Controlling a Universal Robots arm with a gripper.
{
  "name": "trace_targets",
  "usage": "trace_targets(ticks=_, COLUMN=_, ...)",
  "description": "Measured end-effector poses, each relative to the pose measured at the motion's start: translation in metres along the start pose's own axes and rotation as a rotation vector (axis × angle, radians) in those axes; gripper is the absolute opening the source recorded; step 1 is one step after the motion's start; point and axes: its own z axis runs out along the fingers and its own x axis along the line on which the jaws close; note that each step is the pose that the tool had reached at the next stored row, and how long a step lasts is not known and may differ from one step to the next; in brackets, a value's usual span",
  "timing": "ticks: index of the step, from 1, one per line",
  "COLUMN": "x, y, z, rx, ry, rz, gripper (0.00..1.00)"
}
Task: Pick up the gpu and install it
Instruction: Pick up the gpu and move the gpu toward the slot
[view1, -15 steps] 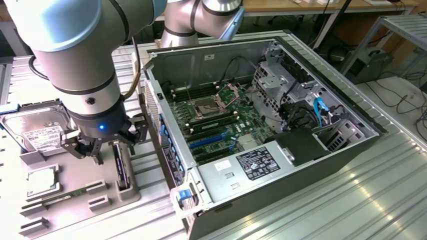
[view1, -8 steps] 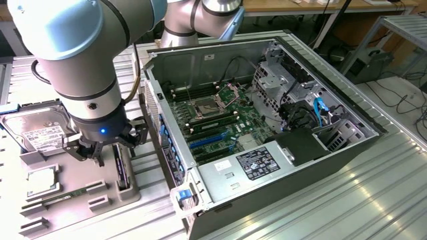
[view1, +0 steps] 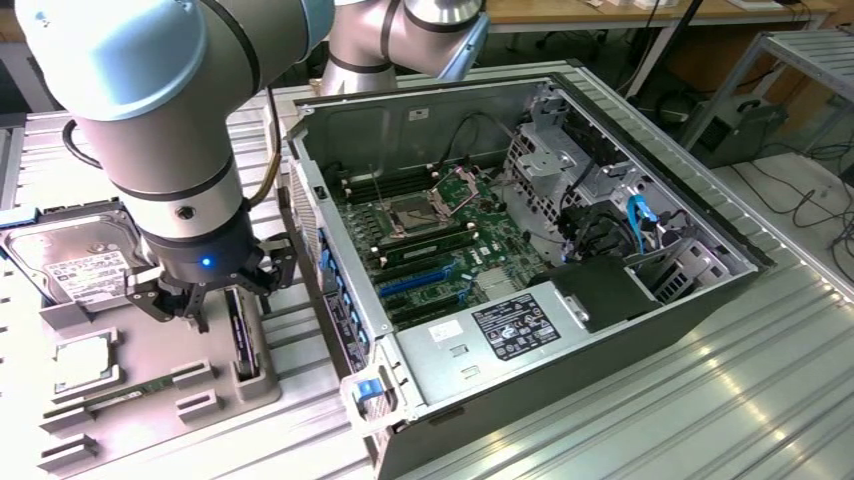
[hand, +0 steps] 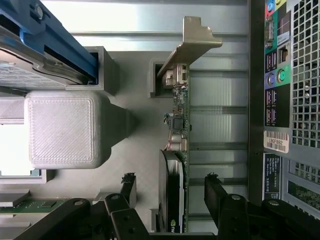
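The fingers (hand: 128, 192) stood open, one on either side of the gpu (hand: 179, 135), clear of it. The card stood on edge in a grey holder (view1: 147, 345) on the table (view1: 747, 400), just to the exterior view's left of the opened computer case (view1: 534, 250).

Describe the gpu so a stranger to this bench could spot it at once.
Beside the open computer case, on the exterior view's left, lies a grey holder tray. In the tray's slot nearest the case, the gpu stands on edge inside the open end effector. Unlike the silver hard drive and slim green memory stick, it is a dark upright card with a pale metal bracket.
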Motion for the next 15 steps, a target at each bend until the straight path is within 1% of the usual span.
trace_targets(ticks=7, x=0.000, y=0.0008, z=0.0000, rx=0.0000, ry=0.0000, rz=0.000, gripper=0.66)
trace_targets(ticks=8, x=0.000, y=0.0038, z=0.0002, rx=0.0000, ry=0.0000, rz=0.000, gripper=0.66)
trace_targets(ticks=9, x=0.000, y=0.0092, z=0.0004, rx=0.0000, ry=0.0000, rz=0.000, gripper=0.66)
trace_targets(ticks=10, x=0.000, y=0.0116, z=0.0005, rx=0.0000, ry=0.0000, rz=0.000, gripper=0.66)
trace_targets(ticks=11, x=0.000, y=0.0116, z=0.0005, rx=0.0000, ry=0.0001, rz=0.000, gripper=0.66)
trace_targets(ticks=13, x=0.000, y=0.0022, z=0.0009, rx=-0.0001, ry=0.0000, rz=0.000, gripper=0.66)
trace_targets(ticks=14, x=0.000, y=0.0013, z=0.0009, rx=0.0001, ry=0.0001, rz=0.000, gripper=0.39)
trace_targets(ticks=15, x=-0.001, y=-0.0018, z=0.0027, rx=-0.0001, ry=-0.0001, rz=0.000, gripper=0.39)
